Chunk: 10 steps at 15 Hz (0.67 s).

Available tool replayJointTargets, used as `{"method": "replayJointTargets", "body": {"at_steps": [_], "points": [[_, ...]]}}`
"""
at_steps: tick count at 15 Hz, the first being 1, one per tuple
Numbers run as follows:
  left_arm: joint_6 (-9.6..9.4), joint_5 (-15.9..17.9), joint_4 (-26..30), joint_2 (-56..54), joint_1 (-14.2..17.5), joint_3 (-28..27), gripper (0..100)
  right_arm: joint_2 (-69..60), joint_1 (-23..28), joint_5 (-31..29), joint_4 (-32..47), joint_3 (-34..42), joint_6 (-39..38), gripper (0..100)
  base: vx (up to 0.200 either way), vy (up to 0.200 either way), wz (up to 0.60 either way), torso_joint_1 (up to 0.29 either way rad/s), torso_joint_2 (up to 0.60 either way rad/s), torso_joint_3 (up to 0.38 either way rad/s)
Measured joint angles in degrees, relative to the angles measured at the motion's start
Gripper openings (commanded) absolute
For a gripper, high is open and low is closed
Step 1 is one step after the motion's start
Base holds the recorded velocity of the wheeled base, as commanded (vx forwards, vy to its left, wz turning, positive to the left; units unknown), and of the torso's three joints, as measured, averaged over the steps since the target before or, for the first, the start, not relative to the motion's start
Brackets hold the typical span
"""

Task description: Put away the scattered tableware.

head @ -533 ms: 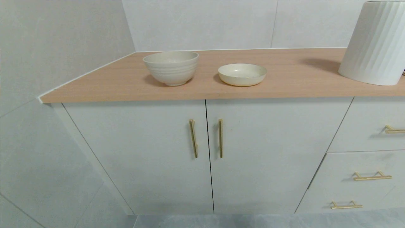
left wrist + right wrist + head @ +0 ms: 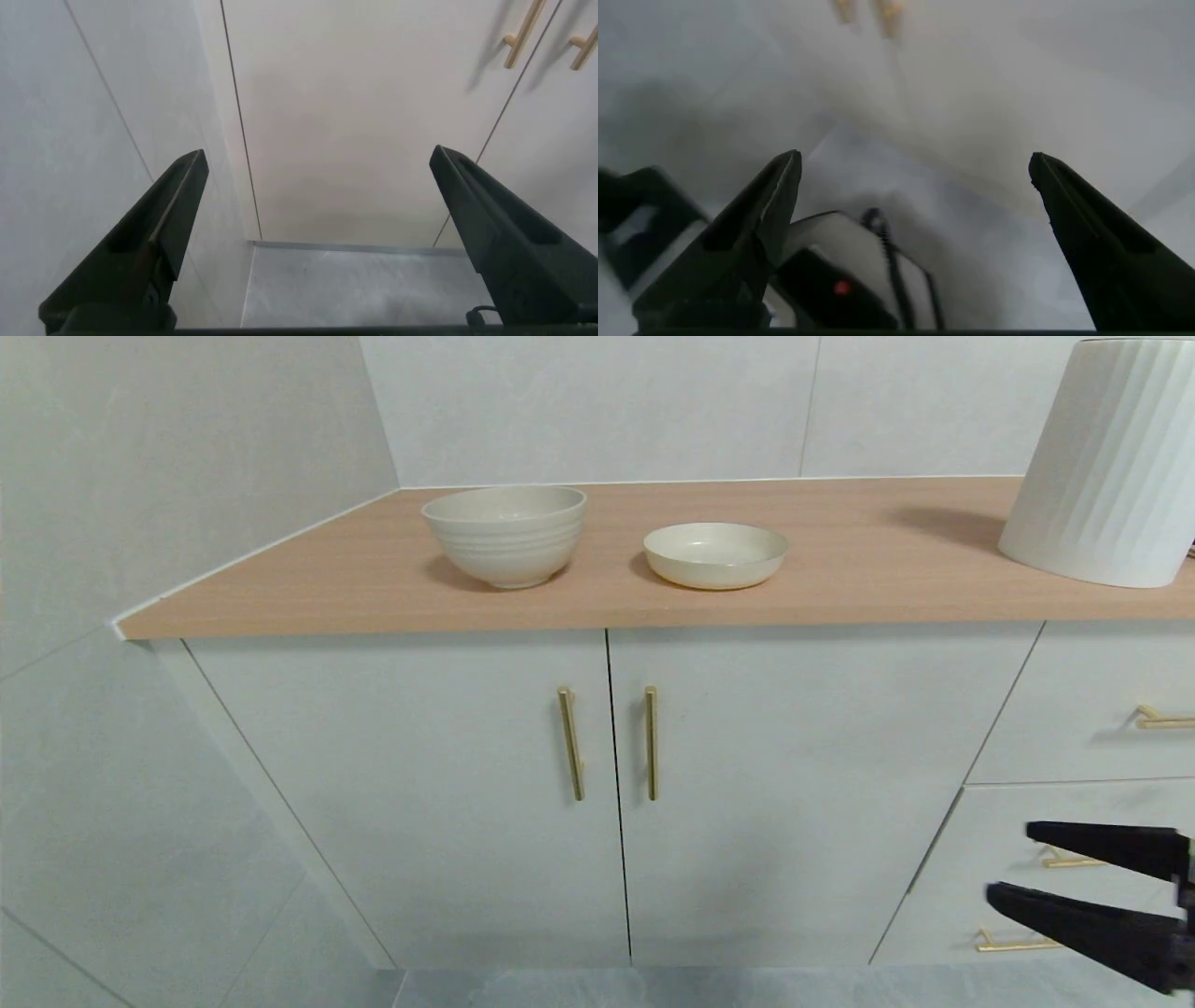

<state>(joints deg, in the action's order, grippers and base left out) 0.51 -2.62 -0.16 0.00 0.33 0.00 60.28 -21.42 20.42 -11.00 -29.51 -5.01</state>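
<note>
Bowl (image 2: 505, 535) and dish (image 2: 715, 555) are sitting unstowed on counter (image 2: 840, 581); left gripper (image 2: 318, 157) and right gripper (image 2: 1008, 861) are hanging open, empty.

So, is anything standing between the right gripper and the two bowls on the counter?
Nothing on the countertop blocks the deep bowl or the shallow bowl. The right gripper, open, sits low in front of the drawers, so it would likely have to rise past the counter's front edge first.
</note>
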Motion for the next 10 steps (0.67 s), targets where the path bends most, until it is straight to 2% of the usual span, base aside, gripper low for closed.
{"method": "replayJointTargets", "body": {"at_steps": [6, 10], "points": [[0.00, 0.0, 0.0, 0.0, 0.0, 0.0, 100, 26.5, -13.9, 0.6, -17.4, -12.9, -7.6, 100, 0.000, 0.000, 0.00, 0.000, 0.00, 0.000], [0.00, 0.0, 0.0, 0.0, 0.0, 0.0, 100, 37.7, -17.9, 0.5, -21.7, -19.9, -8.8, 100, 0.000, 0.000, 0.00, 0.000, 0.00, 0.000]]}}
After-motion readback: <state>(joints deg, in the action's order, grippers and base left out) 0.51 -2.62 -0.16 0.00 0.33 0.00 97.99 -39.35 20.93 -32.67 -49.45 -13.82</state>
